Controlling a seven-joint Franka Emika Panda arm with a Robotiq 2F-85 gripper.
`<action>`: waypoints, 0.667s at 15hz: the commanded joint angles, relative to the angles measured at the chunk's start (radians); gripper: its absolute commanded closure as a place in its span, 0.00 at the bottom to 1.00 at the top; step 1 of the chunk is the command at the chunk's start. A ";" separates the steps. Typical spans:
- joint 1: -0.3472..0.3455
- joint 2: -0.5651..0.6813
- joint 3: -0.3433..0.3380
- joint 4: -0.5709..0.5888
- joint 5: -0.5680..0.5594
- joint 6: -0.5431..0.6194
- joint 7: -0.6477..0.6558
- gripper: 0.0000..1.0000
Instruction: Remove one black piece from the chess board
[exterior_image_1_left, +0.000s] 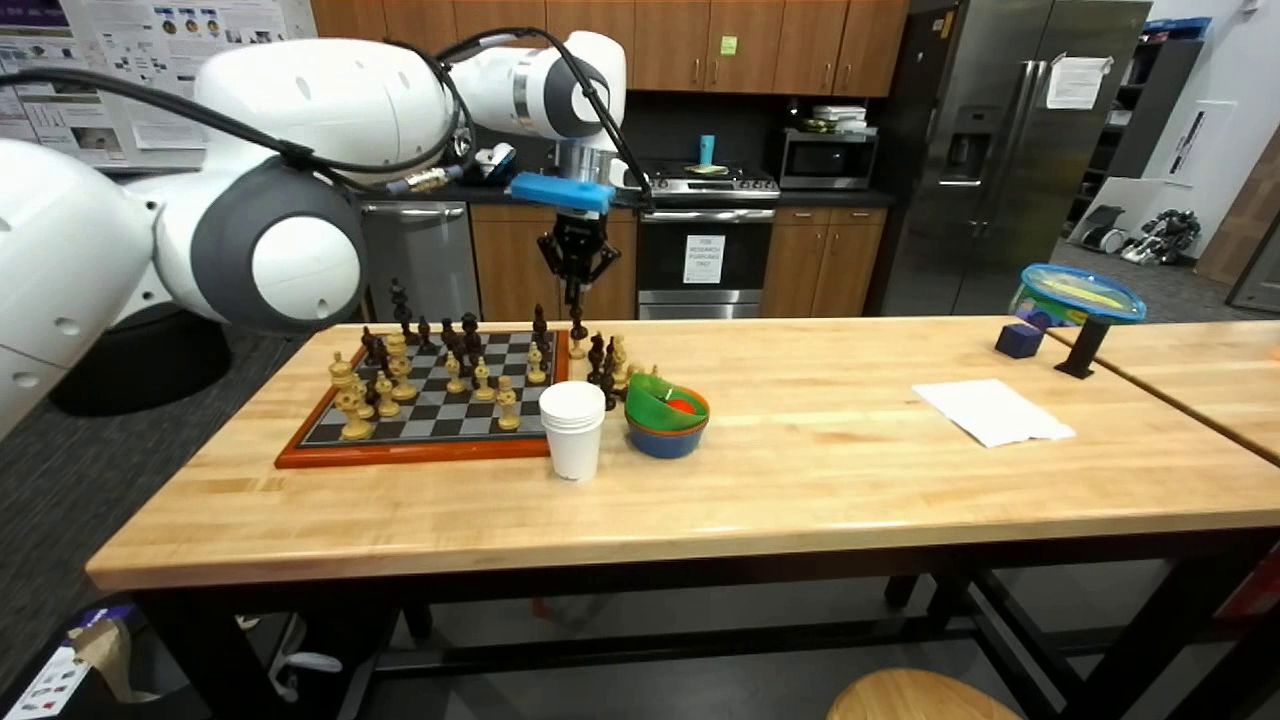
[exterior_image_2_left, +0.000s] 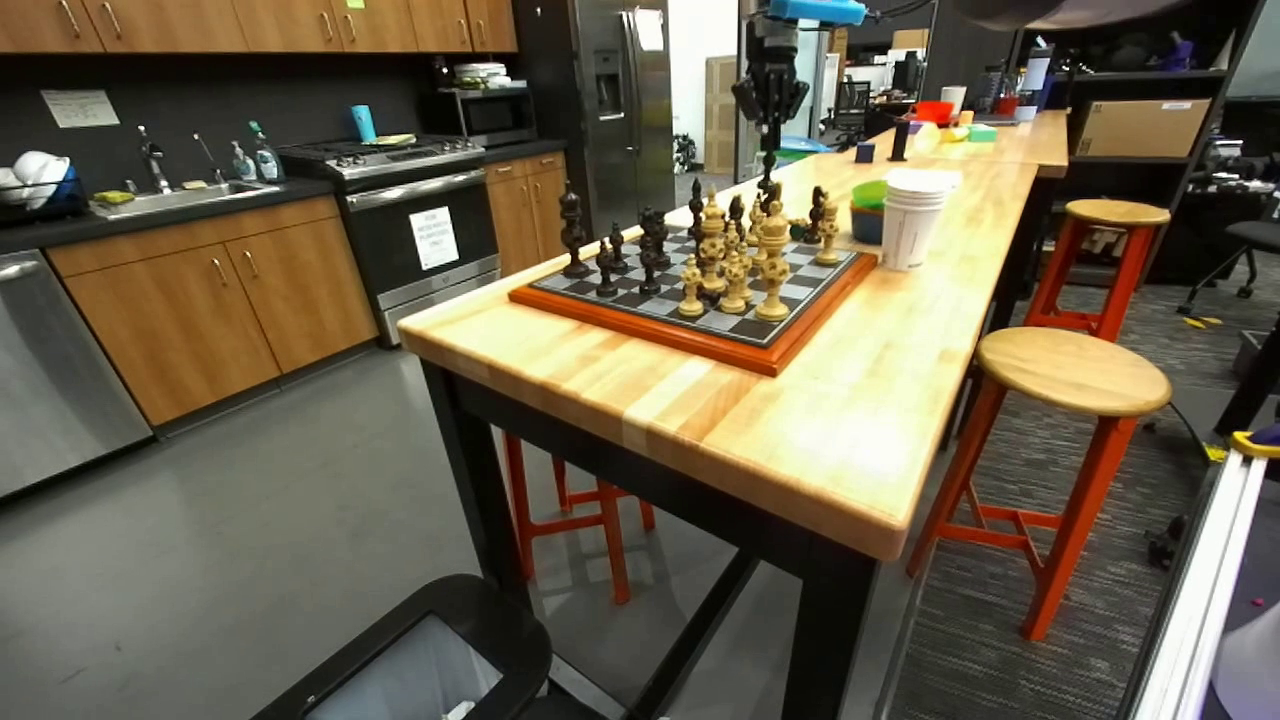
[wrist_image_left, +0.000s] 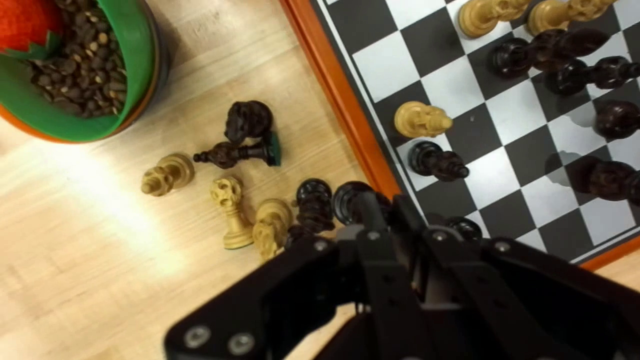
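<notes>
The chess board (exterior_image_1_left: 420, 455) lies at one end of the table and also shows in an exterior view (exterior_image_2_left: 690, 345) and in the wrist view (wrist_image_left: 330, 85). Dark and pale pieces stand on it. My gripper (exterior_image_1_left: 574, 298) is just past the board's border; it also shows in an exterior view (exterior_image_2_left: 770, 140) and in the wrist view (wrist_image_left: 384, 196). Its fingers are closed on a black piece (exterior_image_1_left: 578, 322), which hangs roughly upright below the tips (exterior_image_2_left: 767, 168). In the wrist view the black piece's base (wrist_image_left: 344, 202) shows beside the left finger; its upper part is hidden.
Several dark and pale pieces (wrist_image_left: 232, 215) stand or lie on the table beside the board. Stacked bowls (exterior_image_1_left: 668, 425) and white cups (exterior_image_1_left: 573, 430) stand near that side. A paper sheet (exterior_image_1_left: 992, 411) and a dark blue block (exterior_image_1_left: 1019, 340) lie farther along the table.
</notes>
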 joint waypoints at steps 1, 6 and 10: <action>-0.047 0.059 0.028 0.145 0.050 -0.063 0.040 0.97; -0.073 0.001 0.046 0.113 0.100 -0.065 0.054 0.97; -0.072 0.022 0.013 0.120 0.069 0.030 0.098 0.97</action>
